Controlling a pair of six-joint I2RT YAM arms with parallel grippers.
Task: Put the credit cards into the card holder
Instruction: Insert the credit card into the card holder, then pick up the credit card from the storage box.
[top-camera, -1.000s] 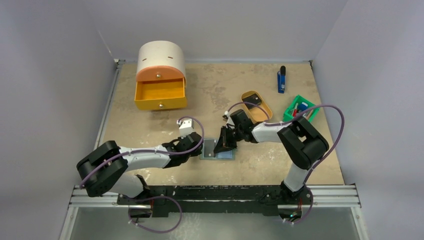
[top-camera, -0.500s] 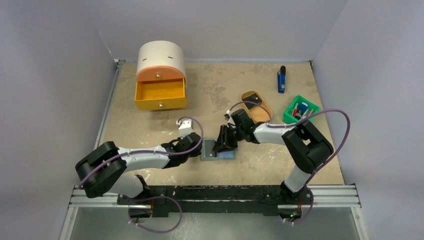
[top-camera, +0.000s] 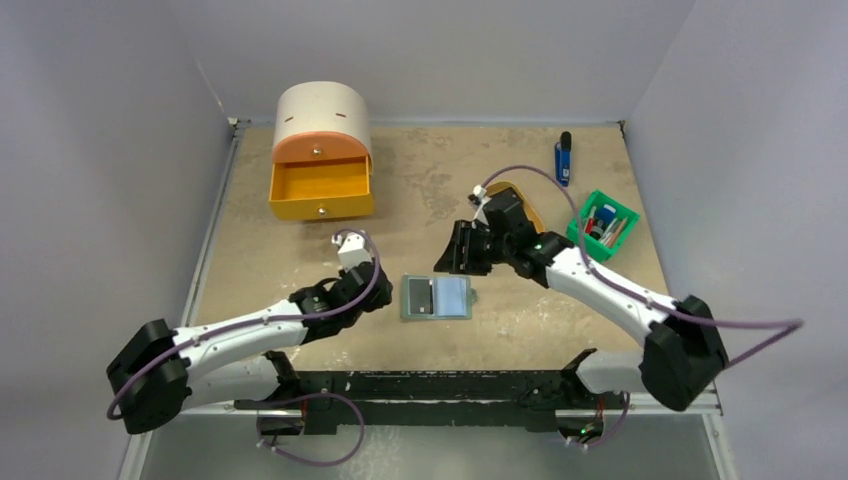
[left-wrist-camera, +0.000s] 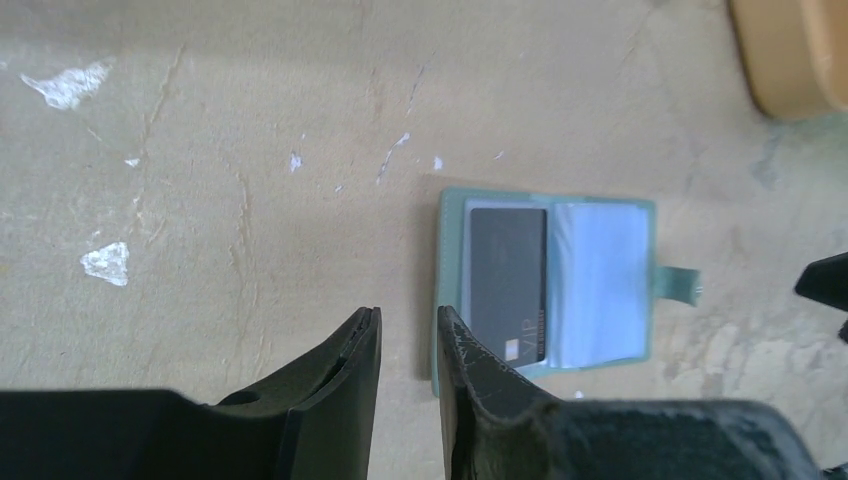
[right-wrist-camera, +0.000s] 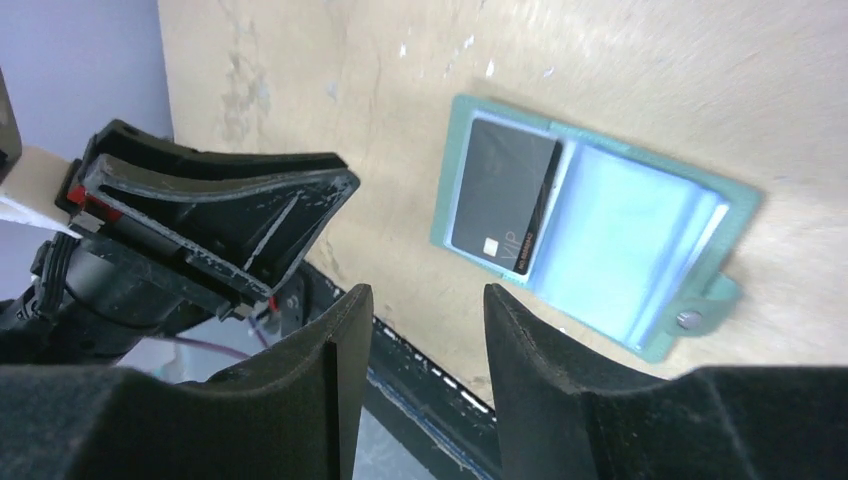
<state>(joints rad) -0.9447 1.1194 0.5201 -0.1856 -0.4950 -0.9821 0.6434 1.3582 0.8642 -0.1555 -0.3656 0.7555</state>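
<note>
The grey-green card holder (top-camera: 437, 297) lies open and flat on the table, snap tab to the right. One black credit card (top-camera: 421, 296) sits in its left pocket (left-wrist-camera: 508, 282) (right-wrist-camera: 503, 196); the pale right pocket (right-wrist-camera: 620, 240) shows no card. My left gripper (top-camera: 382, 296) (left-wrist-camera: 408, 328) hovers just left of the holder's left edge, its jaws a narrow gap apart and empty. My right gripper (top-camera: 452, 250) (right-wrist-camera: 424, 300) hangs above and behind the holder, open and empty. No other credit card shows.
A tan oval tray (left-wrist-camera: 790, 50) stands behind the right arm, mostly hidden from above. A green bin (top-camera: 601, 222) of small items is at the right and a blue-and-black stick (top-camera: 563, 158) at the back. A cream drawer unit with an open yellow drawer (top-camera: 320, 190) stands back left.
The right gripper opened, left the black card in the holder's left pocket, then rose and drew back a little. The left gripper rose a little beside the holder.
</note>
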